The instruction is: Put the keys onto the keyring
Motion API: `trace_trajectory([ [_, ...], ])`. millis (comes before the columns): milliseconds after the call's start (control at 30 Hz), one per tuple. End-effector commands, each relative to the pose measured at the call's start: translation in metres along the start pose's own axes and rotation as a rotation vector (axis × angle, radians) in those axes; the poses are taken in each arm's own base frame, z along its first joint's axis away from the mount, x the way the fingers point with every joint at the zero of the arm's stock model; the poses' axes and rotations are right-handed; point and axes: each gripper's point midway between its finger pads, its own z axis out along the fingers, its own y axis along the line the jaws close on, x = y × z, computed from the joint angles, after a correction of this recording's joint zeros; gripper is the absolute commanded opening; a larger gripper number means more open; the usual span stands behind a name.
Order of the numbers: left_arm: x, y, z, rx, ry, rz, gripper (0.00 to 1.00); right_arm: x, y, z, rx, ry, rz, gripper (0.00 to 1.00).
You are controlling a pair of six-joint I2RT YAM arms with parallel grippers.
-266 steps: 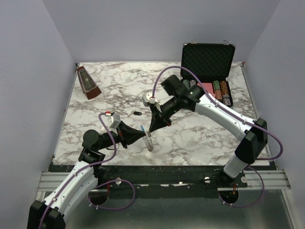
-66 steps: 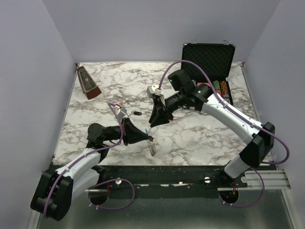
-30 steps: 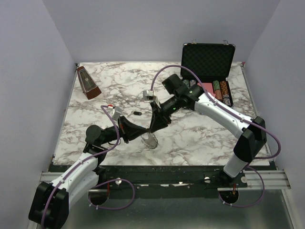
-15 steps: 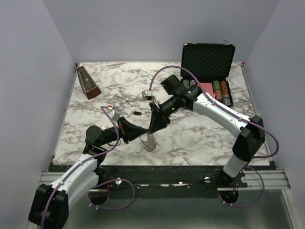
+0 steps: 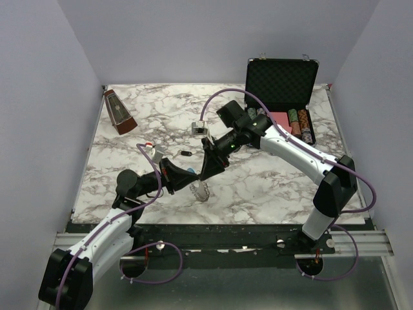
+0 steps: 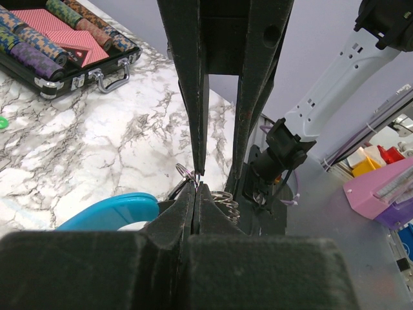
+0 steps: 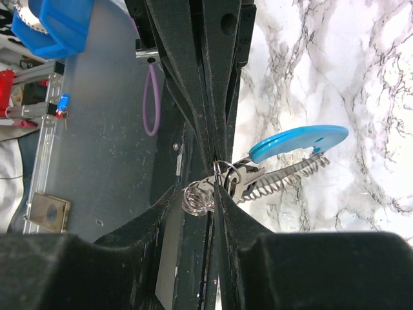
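Note:
The keyring (image 5: pixel 201 188) hangs between both grippers above the front middle of the marble table (image 5: pixel 258 187). Its light blue section (image 5: pixel 191 173) sits by my left gripper (image 5: pixel 189 179), which is shut on the keyring. My right gripper (image 5: pixel 206 174) comes down from the right, tip to tip with the left, and is part open at a small split ring (image 7: pixel 226 171) of the keyring. The right wrist view shows the blue section (image 7: pixel 300 139), the spring-like links (image 7: pixel 284 177) and a wire coil (image 7: pixel 200 197). In the left wrist view my left gripper (image 6: pixel 197 185) is shut, with the blue section (image 6: pixel 110 210) beside it. One black-headed key (image 5: pixel 185 154) lies on the table behind the grippers.
An open black case (image 5: pixel 282 84) with striped poker chips (image 5: pixel 298 123) stands at the back right. A brown metronome (image 5: pixel 119 111) stands at the back left. The table's front edge lies just below the hanging keyring.
Both arms have barely moved. The hanging loop of the keyring has turned and now looks wider under the gripper tips. The left gripper stays shut; the right has opened partway.

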Motion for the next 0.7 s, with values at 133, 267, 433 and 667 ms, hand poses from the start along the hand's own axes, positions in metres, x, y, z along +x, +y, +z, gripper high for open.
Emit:
trace_trajectory([
  [133, -0.0074, -0.0017, 0.0006, -0.002, -0.032, 0.019, 0.0, -0.011, -0.0056, 0.006, 0.021, -0.012, -0.024, 0.37],
  [267, -0.0072, -0.0023, 0.0005, -0.001, -0.033, 0.015, 0.0, -0.0109, -0.0079, 0.0062, 0.031, -0.011, -0.018, 0.37],
  [433, -0.0072, -0.0012, 0.0002, -0.005, -0.033, 0.013, 0.0, -0.0082, -0.0115, 0.0085, 0.037, -0.008, -0.003, 0.37],
  [667, -0.0064, -0.0013, -0.0003, -0.004, -0.032, 0.012, 0.0, -0.0095, -0.0135, 0.0079, 0.054, -0.006, -0.007, 0.37],
])
